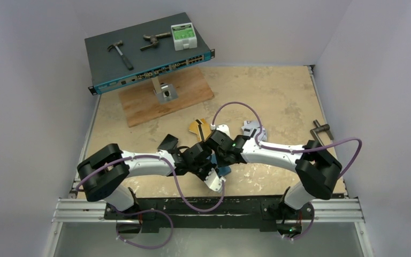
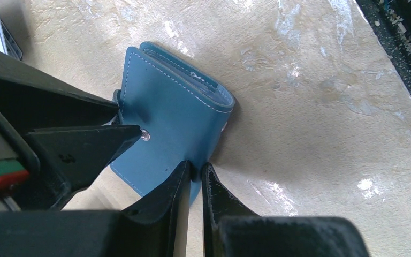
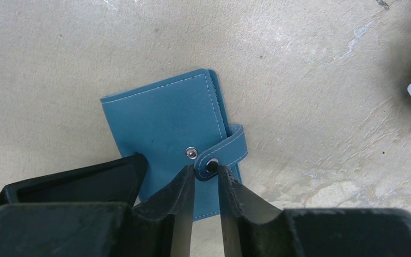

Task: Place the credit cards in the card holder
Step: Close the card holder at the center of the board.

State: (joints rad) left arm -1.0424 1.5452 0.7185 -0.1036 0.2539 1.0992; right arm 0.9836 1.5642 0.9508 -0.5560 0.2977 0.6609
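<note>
The teal card holder (image 3: 160, 123) lies on the beige table (image 3: 299, 64), near its front edge. My left gripper (image 2: 195, 174) pinches one edge of it; my right gripper (image 3: 206, 171) is closing on its snap strap (image 3: 230, 147).

Bright, even light — glare patches on tabletop (image 2: 294, 75), soft shadows.

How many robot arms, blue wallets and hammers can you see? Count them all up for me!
Robot arms: 2, the left arm and the right arm
Blue wallets: 1, the card holder
Hammers: 2, both on the rack device
Total: 5
</note>
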